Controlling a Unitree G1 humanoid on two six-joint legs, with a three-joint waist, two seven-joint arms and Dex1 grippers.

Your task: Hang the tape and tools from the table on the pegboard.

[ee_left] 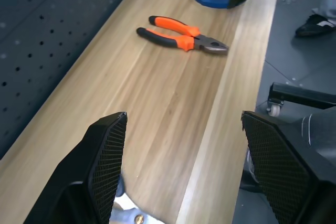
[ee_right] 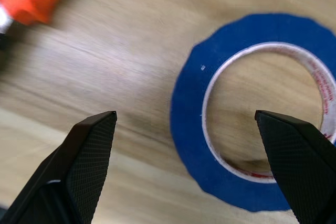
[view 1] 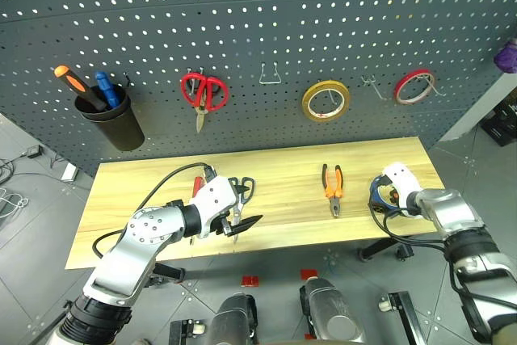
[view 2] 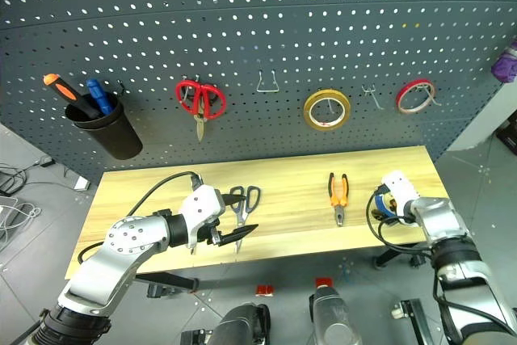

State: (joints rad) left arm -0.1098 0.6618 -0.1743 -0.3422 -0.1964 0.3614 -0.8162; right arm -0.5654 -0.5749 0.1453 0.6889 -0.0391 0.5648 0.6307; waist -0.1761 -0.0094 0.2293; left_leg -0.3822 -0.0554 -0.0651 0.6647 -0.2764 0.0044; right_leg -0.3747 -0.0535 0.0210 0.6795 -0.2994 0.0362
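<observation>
The right gripper (ee_right: 186, 124) (spread wide, empty) covers the tape (ee_right: 189, 98); left gripper (ee_left: 178, 129) gapes, hiding the screwdriver (view 1: 196, 186).

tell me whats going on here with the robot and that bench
The robot is clearing a table onto the pegboard. Its right hand is open just above the blue tape, one finger over the ring's hole, gripping nothing yet. The left hand hangs open near the scissors and holds nothing. The pliers lie flat mid-table. Nothing from the table is hung yet.
</observation>
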